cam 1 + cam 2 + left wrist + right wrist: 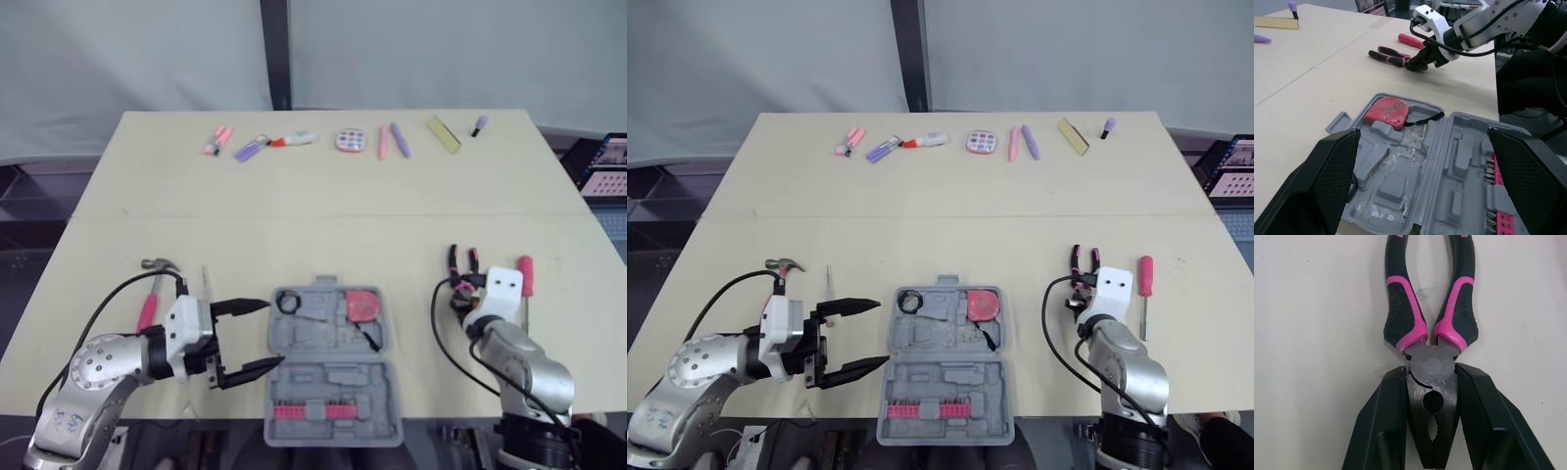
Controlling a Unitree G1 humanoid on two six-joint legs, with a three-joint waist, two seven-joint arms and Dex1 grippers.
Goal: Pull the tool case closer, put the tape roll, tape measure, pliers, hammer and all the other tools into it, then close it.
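The grey tool case (330, 377) lies open at the near edge. In it sit a pink tape measure (362, 304), a black tape roll (287, 302) and a row of pink bits (313, 411). My left gripper (271, 335) hangs open just left of the case, its fingers (1322, 181) framing the tray. The hammer (150, 299) lies on the table behind that arm. On the right, the pink-and-black pliers (1431, 333) lie flat on the table. My right gripper (1430, 372) is shut on their metal head. A pink screwdriver (526, 276) rests just right of the pliers.
A pale slim tool (828, 284) lies near the hammer. Several small pens, markers, a round pink item and a yellow strip (443, 133) line the far edge of the table (323, 196). A seam crosses the tabletop midway.
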